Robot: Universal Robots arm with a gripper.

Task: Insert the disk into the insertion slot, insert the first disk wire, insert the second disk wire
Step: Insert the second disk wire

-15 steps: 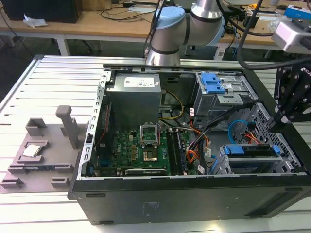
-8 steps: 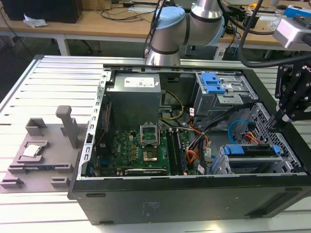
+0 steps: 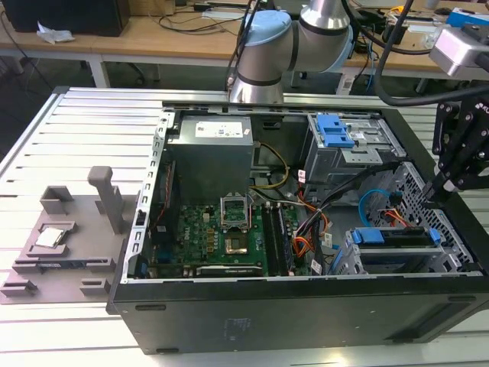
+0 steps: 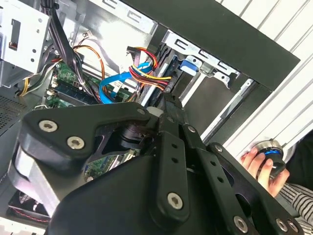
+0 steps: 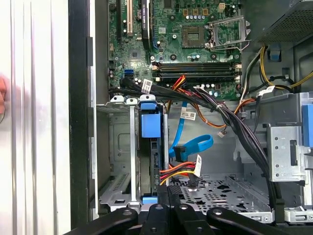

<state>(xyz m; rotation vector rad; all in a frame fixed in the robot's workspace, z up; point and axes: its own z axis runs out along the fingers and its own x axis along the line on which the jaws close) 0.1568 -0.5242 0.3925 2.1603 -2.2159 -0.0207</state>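
One arm (image 3: 263,46) bends down at the exterior view's right; its gripper (image 3: 438,196) hangs almost straight down above the disk (image 3: 393,238), seated in the insertion slot (image 3: 348,254); jaws pressed together.

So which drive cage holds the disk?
The low silver perforated cage nearest the gripper, with the disk in it; the taller grey cage has blue latches.

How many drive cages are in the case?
2: the taller grey cage with blue latches, farther back; the low silver cage holding the disk, in front. More may be hidden.

Lab with cable-strewn wooden workbenches (image 3: 157,37)
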